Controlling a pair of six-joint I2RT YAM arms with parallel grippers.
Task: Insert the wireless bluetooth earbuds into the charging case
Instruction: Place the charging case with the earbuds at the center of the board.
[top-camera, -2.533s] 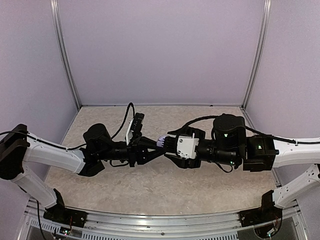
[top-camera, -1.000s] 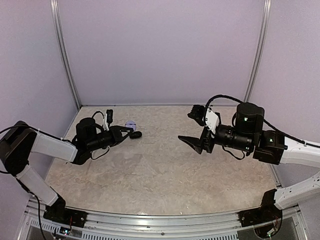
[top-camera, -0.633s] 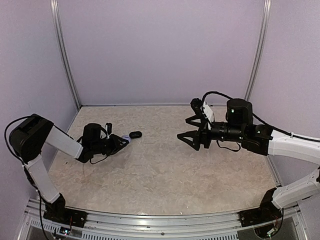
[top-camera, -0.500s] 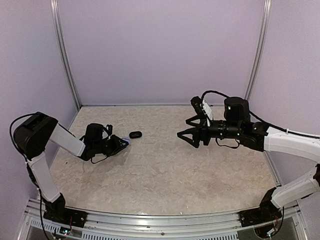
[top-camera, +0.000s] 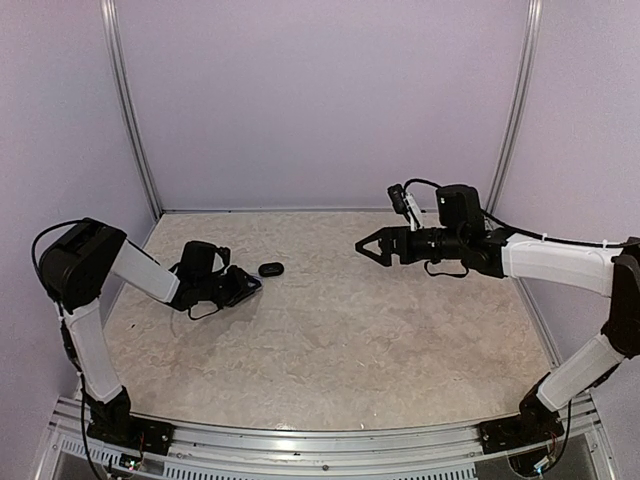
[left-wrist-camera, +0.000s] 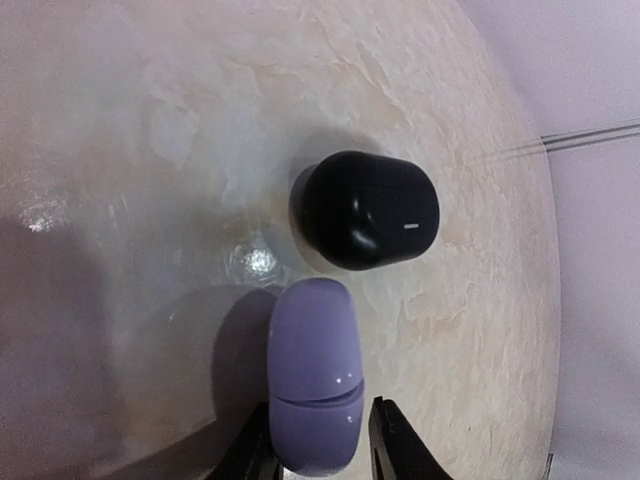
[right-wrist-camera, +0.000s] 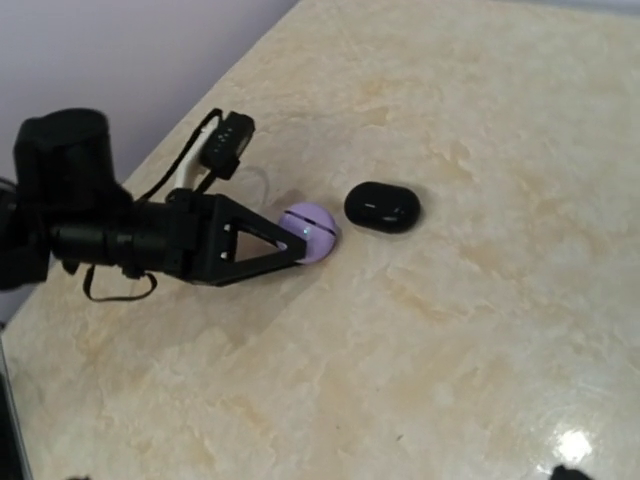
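Pale lavender walls (top-camera: 320, 100) close in a beige marbled table (top-camera: 330, 350), and everything of interest sits on its left side. The lavender oval plastic charging case (left-wrist-camera: 313, 385) lies on the surface with its lid shut along the seam. Just beside it is the black oval plastic case (left-wrist-camera: 368, 210), also shut; the two are close but apart. My left gripper (left-wrist-camera: 322, 445) lies low with a finger on either side of the lavender case's near end. Whether the jaws pinch it or merely flank it, I cannot tell. The right gripper (top-camera: 368, 247) hangs in the air well to the right, spread wide and empty (its wrist camera looks down on both cases). I see no wireless earbuds anywhere outside the cases. So I judge the inserting done and this the setting-down step. Next I'd open the left jaws fully and draw straight back, careful not to drag the lavender case or nudge the black one.
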